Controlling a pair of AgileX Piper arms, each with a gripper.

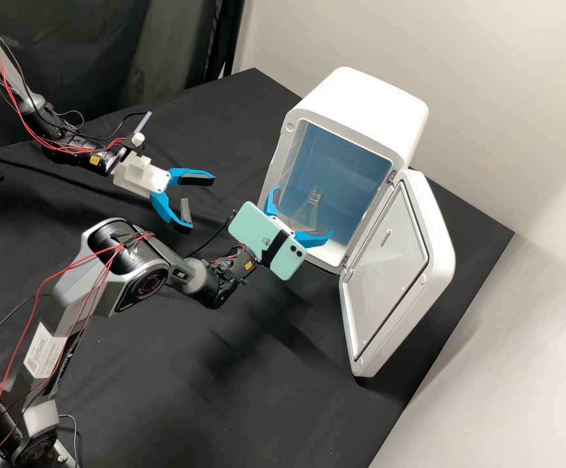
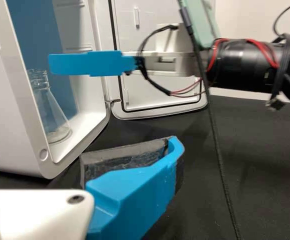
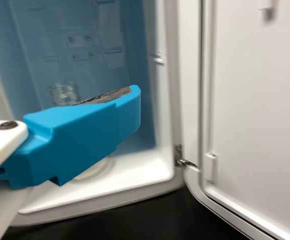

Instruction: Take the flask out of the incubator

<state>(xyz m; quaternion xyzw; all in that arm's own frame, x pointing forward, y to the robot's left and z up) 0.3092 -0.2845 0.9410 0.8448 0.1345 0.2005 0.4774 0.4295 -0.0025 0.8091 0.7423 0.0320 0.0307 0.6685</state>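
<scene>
**Right gripper at the incubator mouth, flask not yet held**

The clear glass conical flask (image 1: 313, 201) stands upright on the floor of the white, blue-lined incubator box (image 1: 361, 104), right of centre in the high view. The incubator's white hinged door (image 1: 400, 273) hangs wide open towards the lower right.

The right gripper (image 1: 299, 214), which carries a mint-green smartphone (image 1: 267, 239) strapped to its wrist, sits at the opening. Its blue fingers are spread apart and hold nothing, and the flask lies deeper inside, apart from them. The left gripper (image 1: 195, 200) hangs over the black bench (image 1: 231, 364) in the upper left, also spread wide and empty.

The main risk, as I judge it, is the tight entry. A finger that drifts sideways could catch the incubator's frame or the door hinge and shove the box along the bench. Inside, a finger arriving off-centre could tip the flask before the jaws close. Smooth glass may also slip if it is gripped on the sloping body rather than at the neck. On the way out, the flask could strike the lower lip of the opening if it is lifted too little.
</scene>
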